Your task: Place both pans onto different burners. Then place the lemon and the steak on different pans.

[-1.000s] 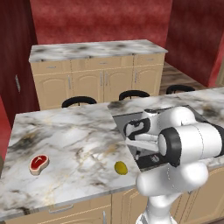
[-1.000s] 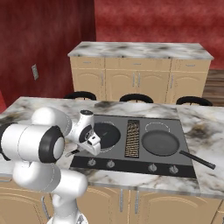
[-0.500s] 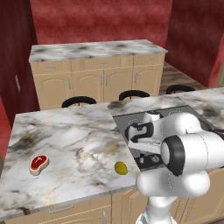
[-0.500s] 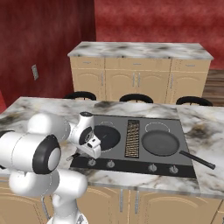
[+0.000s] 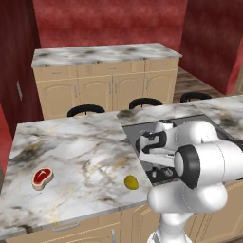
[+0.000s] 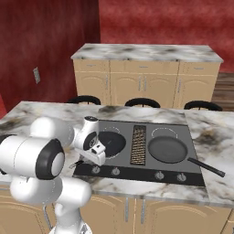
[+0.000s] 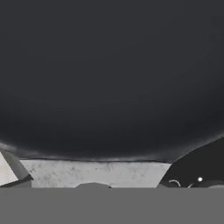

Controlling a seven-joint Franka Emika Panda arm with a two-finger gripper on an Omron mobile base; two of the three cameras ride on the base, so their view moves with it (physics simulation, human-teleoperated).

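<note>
While both pans already sit on the cooktop (image 6: 192,176), the food is not yet in them, so I judge the task roughly half done. One pan (image 6: 167,149) lies on the right front burner, its handle pointing toward the cooktop's right front corner. The other pan (image 6: 112,142) rests on the left burner, and its dark bottom looms close in the hand view (image 7: 109,78). The gripper (image 6: 87,161) hangs low at this pan's near left side, over the cooktop's front left corner; its fingers are hidden, so I cannot tell how far apart they stand or whether they have hold of the handle. The lemon (image 5: 131,182) lies on the counter (image 5: 71,142) near its front edge, just left of the cooktop and near the hand. The steak (image 5: 42,178) lies well apart, toward the counter's left edge.
</note>
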